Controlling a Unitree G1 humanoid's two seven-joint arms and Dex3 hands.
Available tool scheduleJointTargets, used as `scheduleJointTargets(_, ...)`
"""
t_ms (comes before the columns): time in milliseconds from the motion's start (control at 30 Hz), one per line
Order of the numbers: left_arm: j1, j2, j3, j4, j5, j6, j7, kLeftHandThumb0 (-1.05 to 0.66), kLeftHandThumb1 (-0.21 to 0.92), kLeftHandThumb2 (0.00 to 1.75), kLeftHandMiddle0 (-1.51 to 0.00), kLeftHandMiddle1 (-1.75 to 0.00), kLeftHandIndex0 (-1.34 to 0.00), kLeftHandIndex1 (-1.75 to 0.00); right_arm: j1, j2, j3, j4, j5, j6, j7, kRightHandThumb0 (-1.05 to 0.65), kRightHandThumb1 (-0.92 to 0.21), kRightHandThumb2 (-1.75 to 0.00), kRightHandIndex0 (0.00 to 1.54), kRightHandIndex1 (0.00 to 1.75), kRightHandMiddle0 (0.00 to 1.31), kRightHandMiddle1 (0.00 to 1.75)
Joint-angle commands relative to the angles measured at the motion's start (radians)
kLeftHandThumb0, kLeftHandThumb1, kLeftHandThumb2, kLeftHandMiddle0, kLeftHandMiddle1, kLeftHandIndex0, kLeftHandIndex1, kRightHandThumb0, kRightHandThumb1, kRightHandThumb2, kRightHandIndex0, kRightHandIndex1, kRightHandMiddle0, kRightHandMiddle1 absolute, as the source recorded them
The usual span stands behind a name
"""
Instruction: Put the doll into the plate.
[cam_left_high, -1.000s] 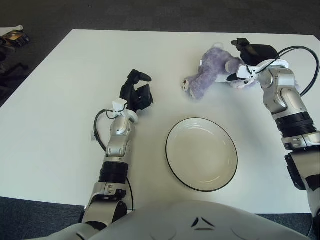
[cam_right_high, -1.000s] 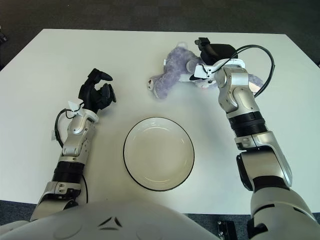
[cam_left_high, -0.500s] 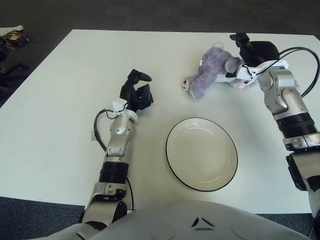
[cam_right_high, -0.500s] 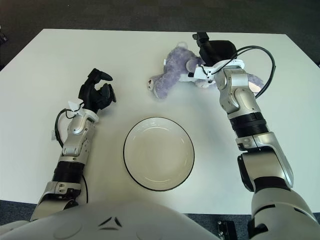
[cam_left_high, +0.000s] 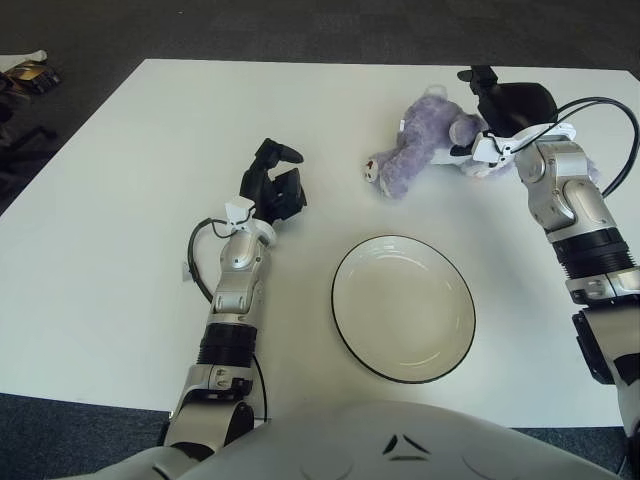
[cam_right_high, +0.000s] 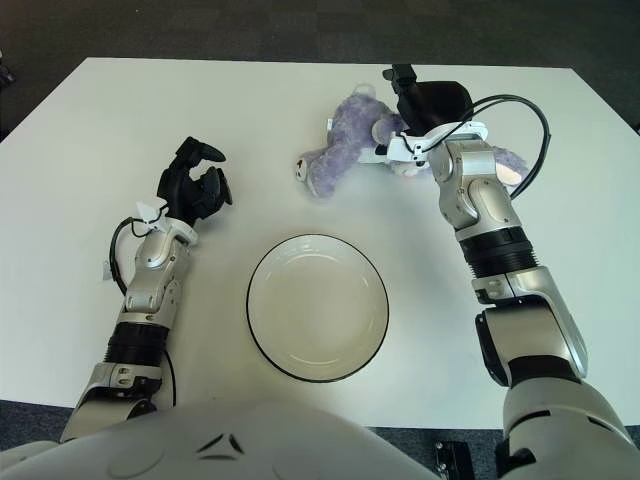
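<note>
A white plate (cam_left_high: 403, 308) with a thin dark rim sits empty near the front edge of the white table (cam_left_high: 120, 200), directly before the robot and nothing lying between it and the toy beyond. To the plate's left, the left robot hand (cam_left_high: 275, 185) shows over the bare tabletop with its dark fingers curled in on themselves, holding nothing; whether it touches the surface cannot be told. Farther back and to the right, the purple plush doll (cam_left_high: 420, 145) lies on its side on the table, well apart from the plate, its pale-soled feet pointing toward the left and its head toward the right. The right robot hand (cam_left_high: 505, 105) is at the doll's head end, its black fingers raised above and just behind the toy; they are not closed around it, and whether any finger touches the plush cannot be made out. A black cable loops from the right wrist out over the table's far right corner. Beyond the table lies dark carpet, with a small cluttered object (cam_left_high: 28, 75) at the far left edge. Compared with a second ago, the right robot hand has shifted slightly upward and back over the doll's head, while the doll, the plate and the left robot hand are unchanged.
</note>
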Motion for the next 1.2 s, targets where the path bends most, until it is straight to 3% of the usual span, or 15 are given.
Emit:
scheduleJointTargets(0,0.054,-0.004,0.000,0.041,0.013,-0.017,0.014,-0.38,0.67,0.87,-1.10,-1.75,-0.35,-1.75,0.011,-0.010,-0.003,-0.022,0.009,0.020,0.024,-1.05,-0.84,-0.07,0.63,1.75,0.00,0.56)
scheduleJointTargets(433,0.055,0.000,-0.005,0.049,0.031,-0.032,0.015,-0.38,0.68,0.86,-1.05,-1.75,-0.34,-1.75,0.023,-0.008,0.011,-0.035,-0.014,0.041,0.023,-1.05,-0.84,-0.07,0.57,1.75,0.00,0.58)
scheduleJointTargets(833,0.059,-0.005,-0.005,0.042,0.048,-0.036,0.033,-0.38,0.69,0.83,-1.01,-1.75,-0.33,-1.75,0.056,0.021,0.016,-0.027,-0.033,0.076,-0.066,-1.05,-0.84,-0.06,0.19,1.75,0.00,0.39)
scheduleJointTargets(1000,0.059,-0.003,-0.007,0.043,0.047,-0.044,0.029,-0.38,0.70,0.83,-1.01,-1.75,-0.33,-1.75,0.059,0.028,-0.044,0.002,0.066,0.013,-0.123,-1.05,-0.85,-0.06,0.35,1.75,0.00,0.45)
scheduleJointTargets(1167,0.058,0.000,-0.005,0.043,0.042,-0.046,0.024,-0.38,0.70,0.83,-1.01,-1.75,-0.33,-1.75,0.064,0.035,-0.117,0.025,0.200,-0.069,-0.148,-1.04,-0.86,-0.06,0.67,1.75,0.00,0.60)
